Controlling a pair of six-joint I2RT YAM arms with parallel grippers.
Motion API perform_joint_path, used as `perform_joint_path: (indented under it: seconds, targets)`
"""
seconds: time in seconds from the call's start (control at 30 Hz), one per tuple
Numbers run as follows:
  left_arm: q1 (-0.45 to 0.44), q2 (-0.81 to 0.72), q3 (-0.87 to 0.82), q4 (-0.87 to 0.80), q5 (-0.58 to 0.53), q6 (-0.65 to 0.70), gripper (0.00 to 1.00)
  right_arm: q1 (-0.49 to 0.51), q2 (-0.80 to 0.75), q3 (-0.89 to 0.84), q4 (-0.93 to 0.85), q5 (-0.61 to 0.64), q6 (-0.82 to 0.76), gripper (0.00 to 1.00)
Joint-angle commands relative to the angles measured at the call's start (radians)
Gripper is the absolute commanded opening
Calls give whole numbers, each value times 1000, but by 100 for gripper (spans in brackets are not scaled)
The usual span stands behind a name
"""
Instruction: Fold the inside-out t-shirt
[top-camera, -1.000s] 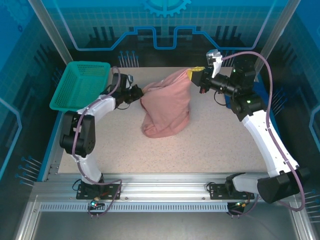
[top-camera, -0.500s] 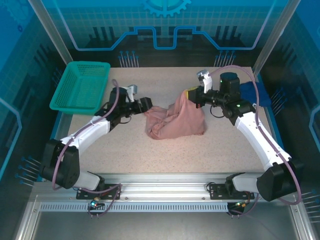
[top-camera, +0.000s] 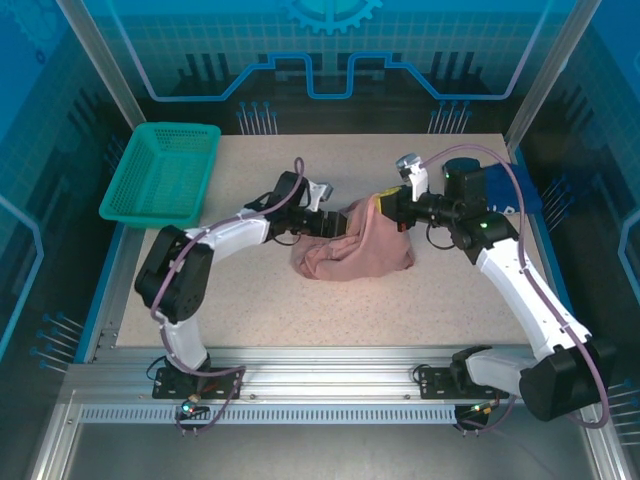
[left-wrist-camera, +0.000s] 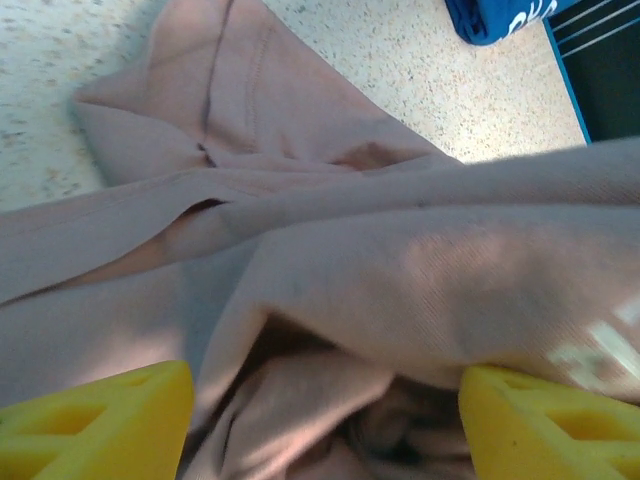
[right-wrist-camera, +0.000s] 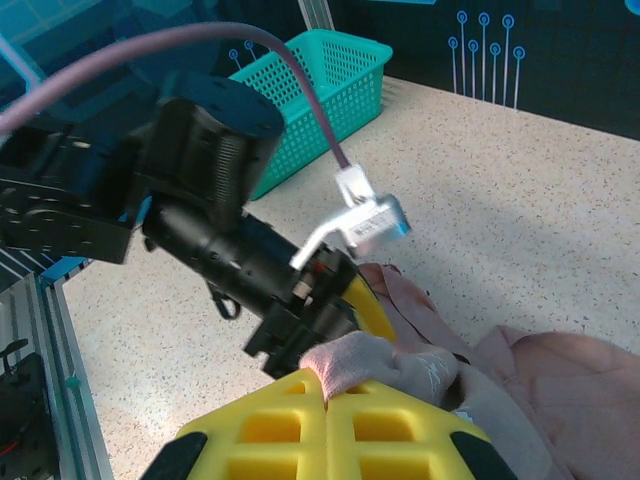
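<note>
Near the middle of the table, the inside-out t-shirt lies as a bunched pink heap, not flat, with many folds and wrinkles. The left gripper is at the upper left edge of this heap, low over the table. The right gripper is at its upper right corner. The two grippers are near each other, with a ridge of cloth between them.

From the left wrist camera, the yellow fingers of the left gripper stand wide apart, one at each lower corner, and pink cloth fills the space between them. A seam and a folded flap of the shirt lie on the speckled table top beyond. At the upper right corner of that view I see a dark blue shirt with white print, apart from the pink one.

From the right wrist camera, the yellow fingers of the right gripper are pressed together, and a small lump of the pink cloth is pinched at their tips.

A teal basket stands at the far left corner of the table, well apart from the t-shirt.
</note>
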Motion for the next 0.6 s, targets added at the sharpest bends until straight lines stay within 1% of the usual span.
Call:
perform_joint_path:
  seconds: [0.0, 0.1, 0.2, 0.23, 0.33, 0.43, 0.57]
  targets:
    - [-23, 75, 79, -48, 86, 23, 61, -6, -31, -8, 10, 0, 2, 0]
    - [-20, 109, 134, -1, 105, -26, 32, -7, -41, 0, 36, 1, 26, 0]
    - [-5, 69, 183, 14, 104, -39, 3, -25, -60, 39, 29, 25, 50, 0]
    - [5, 39, 187, 24, 102, -45, 0, -36, -66, 62, 19, 38, 64, 0]
    - [57, -108, 151, 92, 100, -104, 0, -67, -78, 164, -49, 118, 108, 0]
    - [105, -288, 85, 186, 101, -185, 0, -69, -68, 283, -133, 214, 115, 0]
    - [122, -470, 49, 172, 47, -169, 0, -67, -42, 383, -177, 285, 93, 0]
